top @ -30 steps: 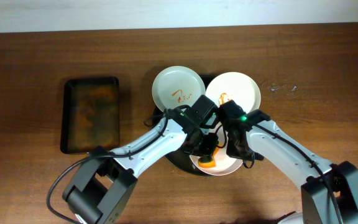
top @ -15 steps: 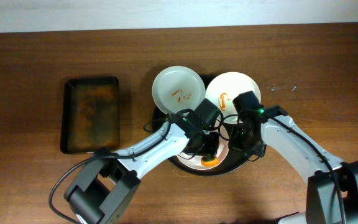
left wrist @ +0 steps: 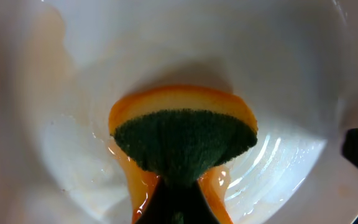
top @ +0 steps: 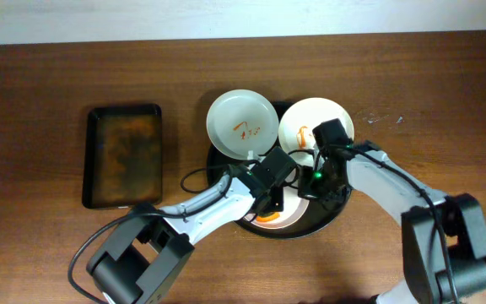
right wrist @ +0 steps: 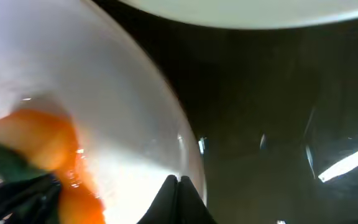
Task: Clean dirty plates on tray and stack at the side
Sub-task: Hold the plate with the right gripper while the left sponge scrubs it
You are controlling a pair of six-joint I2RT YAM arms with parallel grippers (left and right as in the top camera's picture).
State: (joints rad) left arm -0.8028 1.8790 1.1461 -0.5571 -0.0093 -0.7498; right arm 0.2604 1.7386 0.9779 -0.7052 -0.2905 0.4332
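Sponge point(left wrist: 185, 146), green side showing, sat clamped in the left gripper point(left wrist: 178, 202) against the white plate point(left wrist: 278, 68) on the dark tray point(right wrist: 260, 124); right gripper point(right wrist: 179, 186) was shut, empty, near that plate's rim

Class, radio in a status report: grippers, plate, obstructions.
Left gripper shut on sponge, pressed into plate. Right gripper shut, empty, near plate rim. Two stained plates sit on tray. Nothing obstructing.

Most of near plate point(top: 290, 218) under arms point(top: 219, 198); left pincer point(left wrist: 176, 208) mostly off-frame.
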